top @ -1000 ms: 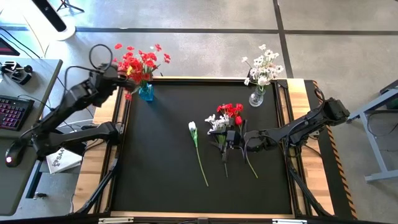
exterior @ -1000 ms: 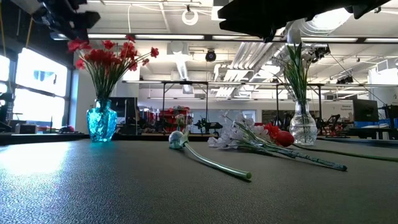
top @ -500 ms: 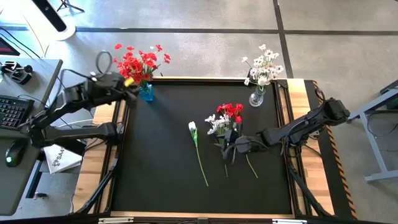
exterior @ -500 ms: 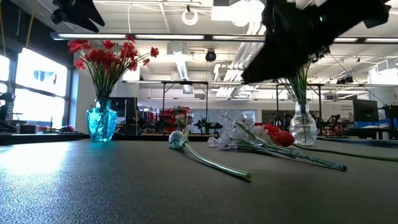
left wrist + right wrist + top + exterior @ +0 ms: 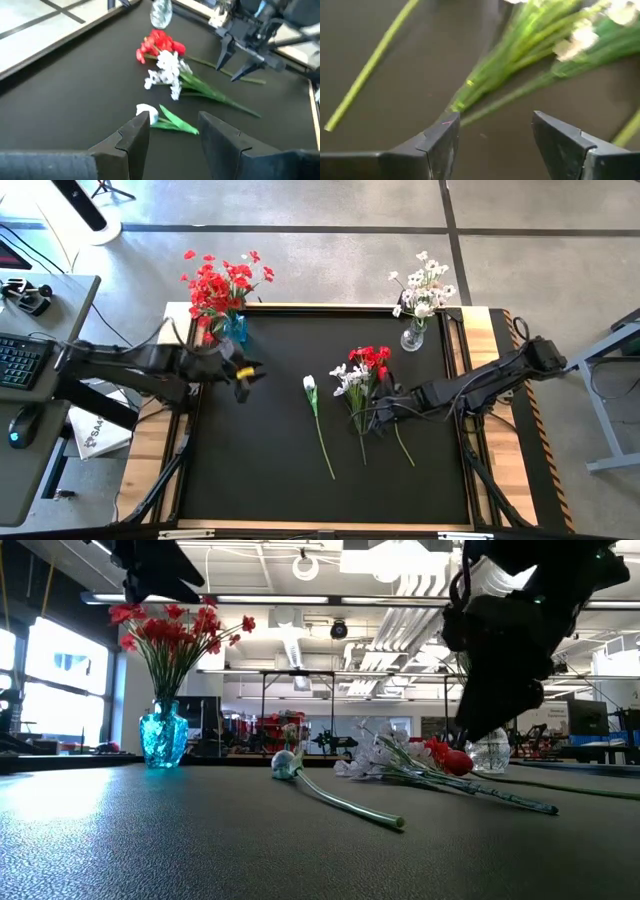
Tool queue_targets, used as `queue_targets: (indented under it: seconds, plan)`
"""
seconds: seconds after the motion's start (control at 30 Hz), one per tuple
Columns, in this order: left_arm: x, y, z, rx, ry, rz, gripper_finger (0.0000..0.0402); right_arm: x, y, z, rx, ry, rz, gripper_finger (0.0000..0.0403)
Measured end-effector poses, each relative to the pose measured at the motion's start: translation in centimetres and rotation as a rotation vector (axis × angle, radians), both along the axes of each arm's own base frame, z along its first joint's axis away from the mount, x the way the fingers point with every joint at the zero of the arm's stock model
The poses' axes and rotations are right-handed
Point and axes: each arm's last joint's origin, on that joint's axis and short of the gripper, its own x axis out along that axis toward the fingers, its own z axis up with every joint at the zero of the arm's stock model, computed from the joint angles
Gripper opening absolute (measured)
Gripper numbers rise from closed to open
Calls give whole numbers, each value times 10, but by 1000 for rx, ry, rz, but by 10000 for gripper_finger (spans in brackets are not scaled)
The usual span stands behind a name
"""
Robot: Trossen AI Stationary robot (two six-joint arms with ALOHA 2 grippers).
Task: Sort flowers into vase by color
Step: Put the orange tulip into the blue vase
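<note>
Several red flowers stand in a blue vase (image 5: 233,328) at the far left, and several white ones stand in a clear vase (image 5: 412,336) at the far right. A loose bunch of red and white flowers (image 5: 362,372) lies on the black mat, its stems (image 5: 510,75) pointing to the near edge. A single white flower (image 5: 310,386) lies left of the bunch. My right gripper (image 5: 376,417) is open and points down over the bunch's stems, touching nothing. My left gripper (image 5: 246,370) is open and empty, left of the single white flower (image 5: 147,113).
The black mat (image 5: 260,460) sits in a raised wooden frame (image 5: 165,430). The single flower's long stem (image 5: 325,445) runs toward the near edge. A desk with a keyboard (image 5: 20,360) stands beyond the table's left edge.
My left gripper has gone from the blue vase down and toward the table's near and right side, toward the single white flower. My right gripper has tipped its fingers down and sunk toward the bunch's stems. The flowers have not moved.
</note>
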Motion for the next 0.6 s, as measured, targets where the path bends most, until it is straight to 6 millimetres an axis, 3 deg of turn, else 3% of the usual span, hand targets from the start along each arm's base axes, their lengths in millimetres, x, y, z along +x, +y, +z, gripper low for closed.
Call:
queue_targets:
  seconds: [0.13,0.3,0.47,0.6]
  plan:
    - [10,-16,-16,6,53,-4,154,15,5,-5,42,-56,-44,240]
    - [23,-30,-33,14,114,-1,154,39,9,-9,-37,26,-121,220]
    - [36,-38,-46,55,155,20,154,55,7,-5,-103,249,-139,199]
    - [45,-42,-56,81,197,23,154,45,2,2,-171,483,-111,178]
